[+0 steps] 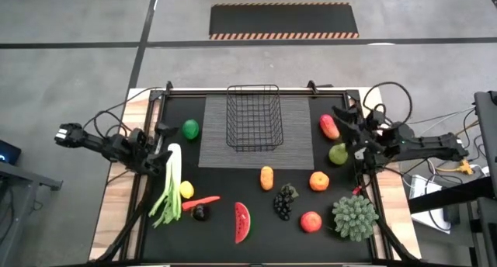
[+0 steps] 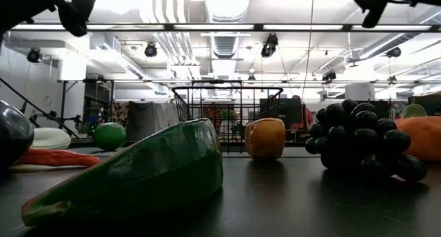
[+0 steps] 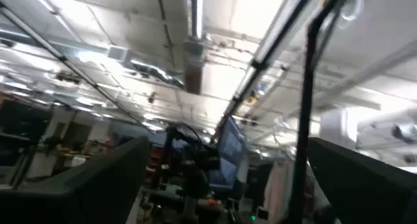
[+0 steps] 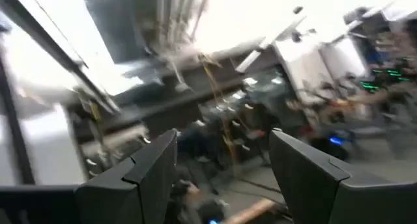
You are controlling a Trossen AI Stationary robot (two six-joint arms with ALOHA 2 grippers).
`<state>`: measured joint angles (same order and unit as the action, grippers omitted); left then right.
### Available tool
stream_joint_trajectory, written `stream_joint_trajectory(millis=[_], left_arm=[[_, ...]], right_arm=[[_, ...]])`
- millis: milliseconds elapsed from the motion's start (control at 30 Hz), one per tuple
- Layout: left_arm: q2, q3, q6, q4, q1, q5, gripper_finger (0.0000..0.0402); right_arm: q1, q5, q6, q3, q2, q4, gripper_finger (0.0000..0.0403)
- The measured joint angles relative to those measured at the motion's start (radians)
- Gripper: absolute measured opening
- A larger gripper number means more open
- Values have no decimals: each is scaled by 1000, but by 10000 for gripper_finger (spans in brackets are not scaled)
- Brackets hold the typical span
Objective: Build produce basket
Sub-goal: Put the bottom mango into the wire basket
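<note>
While both arms sit raised at the table edges, left gripper (image 1: 165, 140) is spread wide, holding nothing; right gripper (image 1: 342, 121) is partly open, also bare. Basket (image 1: 253, 118) sits on the grey mat (image 1: 299, 143) (produce scattered around it, none inside).

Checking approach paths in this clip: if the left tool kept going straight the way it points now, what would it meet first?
Likely nothing on the table. The left tool, open, sits beside the leek, but its wrist view shows only ceiling lights and room, so it points upward and its line looks free. Depth is unclear.
</note>
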<state>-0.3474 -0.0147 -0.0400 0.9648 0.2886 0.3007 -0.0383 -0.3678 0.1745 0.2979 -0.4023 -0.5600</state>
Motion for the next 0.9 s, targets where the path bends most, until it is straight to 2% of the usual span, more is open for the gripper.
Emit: stream_joint_trajectory(millis=[100, 233, 367, 633, 833, 900], left_arm=[[-46, 0, 0, 42, -1, -1, 400], [-110, 0, -3, 168, -1, -1, 400], [-141, 0, -3, 249, -1, 1, 400], [-136, 3, -6, 258, -1, 102, 400], [-129, 3, -5, 259, -1, 108, 400], [-129, 3, -3, 258, -1, 140, 400]], right_arm=[[-1, 26, -44, 89, -137, 8, 228], [-2, 130, -87, 234, -331, 9, 227], [-24, 180, -89, 384, -483, 74, 218], [-127, 192, 25, 689, -679, 466, 188], [-207, 188, 256, 882, -803, 781, 165], [-220, 182, 362, 948, -839, 908, 158]])
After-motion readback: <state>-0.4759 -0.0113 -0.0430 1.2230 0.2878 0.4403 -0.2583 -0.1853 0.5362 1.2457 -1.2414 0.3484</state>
